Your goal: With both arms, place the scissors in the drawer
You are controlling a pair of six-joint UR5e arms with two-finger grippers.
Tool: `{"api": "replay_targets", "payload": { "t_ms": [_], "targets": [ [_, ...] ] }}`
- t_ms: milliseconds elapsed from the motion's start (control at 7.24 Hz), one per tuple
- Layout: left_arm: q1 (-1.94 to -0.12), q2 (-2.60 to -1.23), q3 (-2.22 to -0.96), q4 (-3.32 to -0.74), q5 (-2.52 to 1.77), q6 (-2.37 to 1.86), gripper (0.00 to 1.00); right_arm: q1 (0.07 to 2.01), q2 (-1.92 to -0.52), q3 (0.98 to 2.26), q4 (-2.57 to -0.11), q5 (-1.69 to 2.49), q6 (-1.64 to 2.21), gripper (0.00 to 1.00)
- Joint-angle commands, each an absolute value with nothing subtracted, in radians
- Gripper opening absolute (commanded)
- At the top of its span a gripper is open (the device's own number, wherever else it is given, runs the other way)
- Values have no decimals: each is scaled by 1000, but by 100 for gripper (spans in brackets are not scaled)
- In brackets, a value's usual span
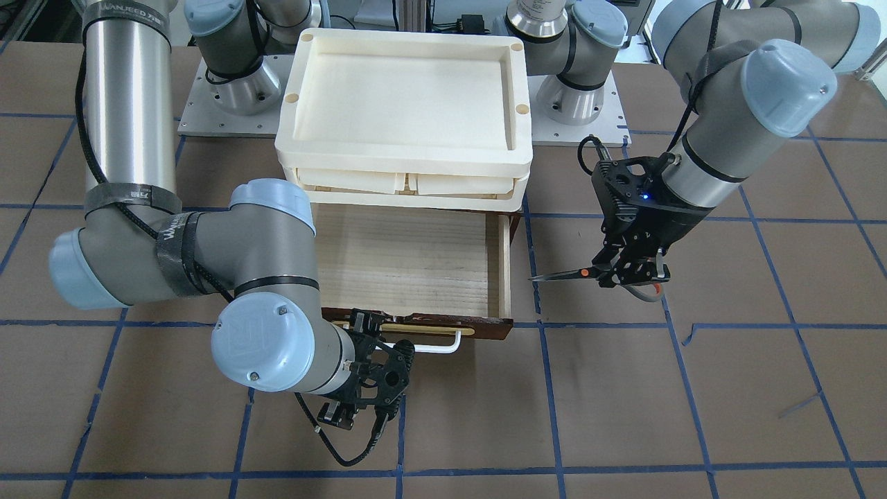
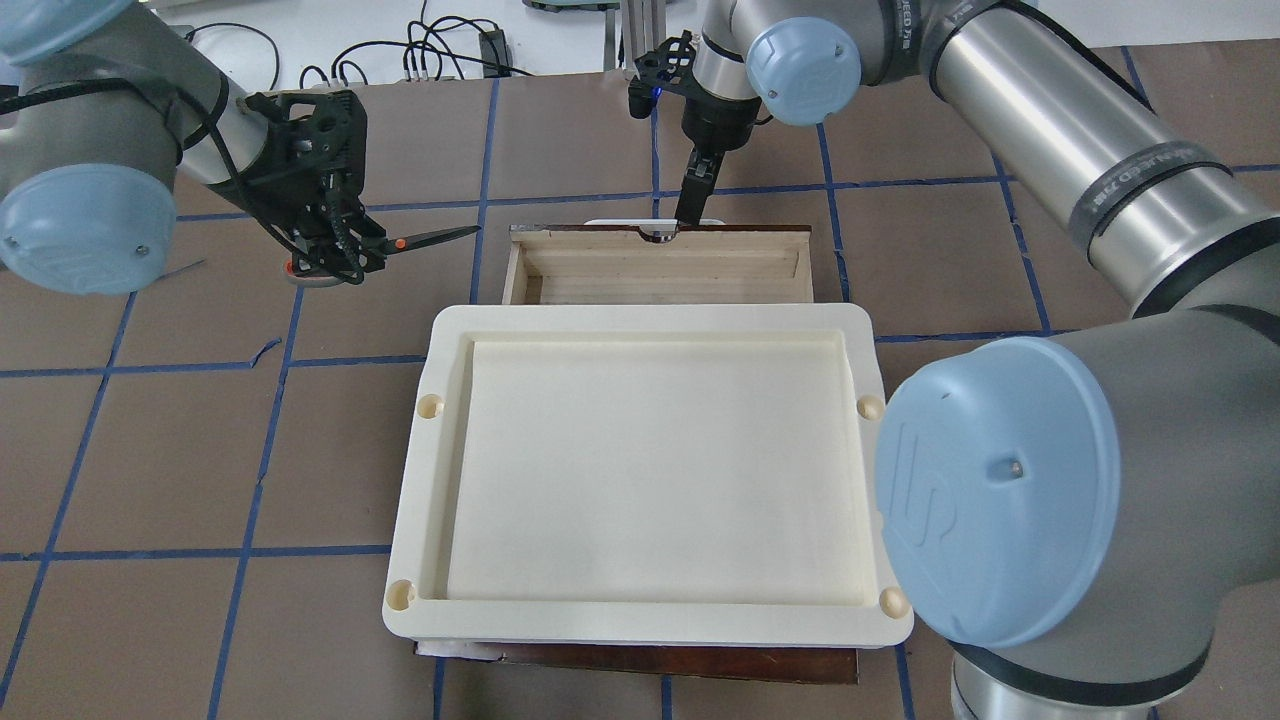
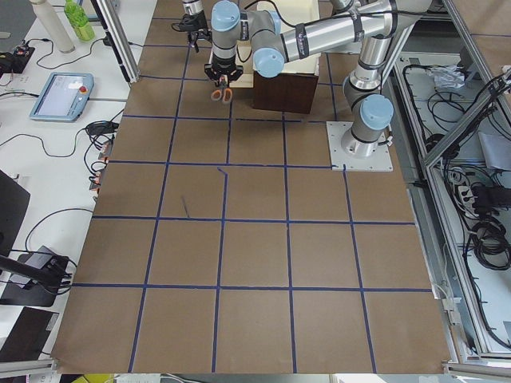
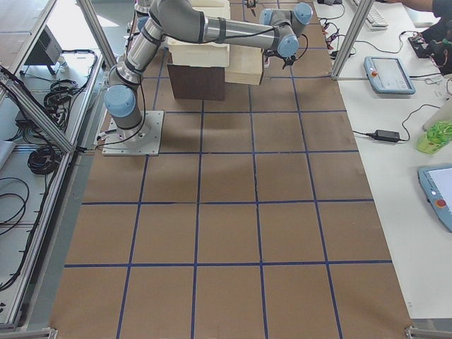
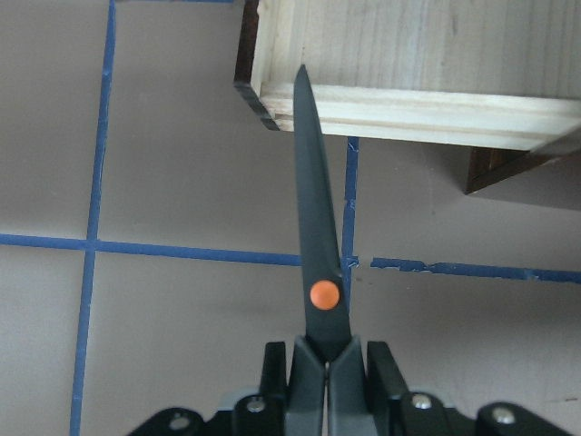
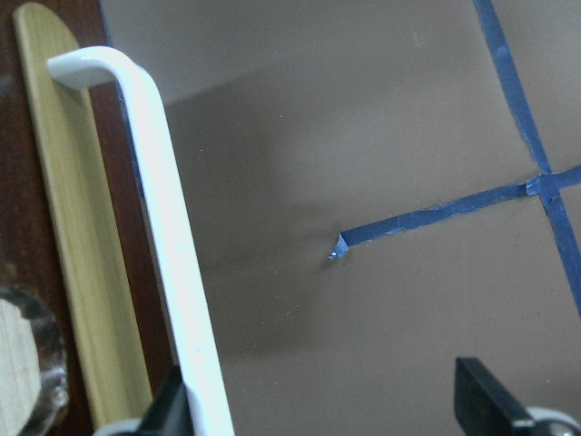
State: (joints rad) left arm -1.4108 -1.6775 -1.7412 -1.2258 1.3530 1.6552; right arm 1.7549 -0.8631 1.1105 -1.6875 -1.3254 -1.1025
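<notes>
- Presently, left gripper [image 1: 634, 274] jaws are clamped on the handles of the scissors [image 1: 565, 276].
- Front-facing view: scissors are outside the open drawer [image 1: 504, 263], at its 3 o'clock, blades pointing to 9 o'clock.
- Right gripper [image 2: 693, 200] jaws stand apart, one finger [image 6: 172, 409] against the white bar handle [image 6: 172, 272].

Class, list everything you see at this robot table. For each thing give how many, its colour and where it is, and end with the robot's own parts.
scissors: 1, dark blades, orange pivot, held beside the drawer, tips toward it
drawer: 1, dark brown, pale wood inside, pulled open
handle: 1, white bar, on the drawer front
pale wooden strip: 1, behind the handle
tray: 1, cream, on top above the drawer
table: 1, brown, blue tape grid
left arm, right arm: 2, silver-grey, pale blue caps
left gripper: black, shut on the scissors
right gripper: black, open around the handle
</notes>
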Motion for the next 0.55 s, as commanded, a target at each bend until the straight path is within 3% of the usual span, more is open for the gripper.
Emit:
{"api": "replay_targets", "payload": {
  "t_ms": [0, 414],
  "targets": [
    [-1411, -1678, -1741, -1226, 1353, 1655, 13, 1753, -848, 1088, -1687, -1325, -1103, 100],
    [-1411, -1677, -1741, -1226, 1353, 1655, 13, 1747, -833, 1063, -1687, -1324, -1103, 100]
  ]
}}
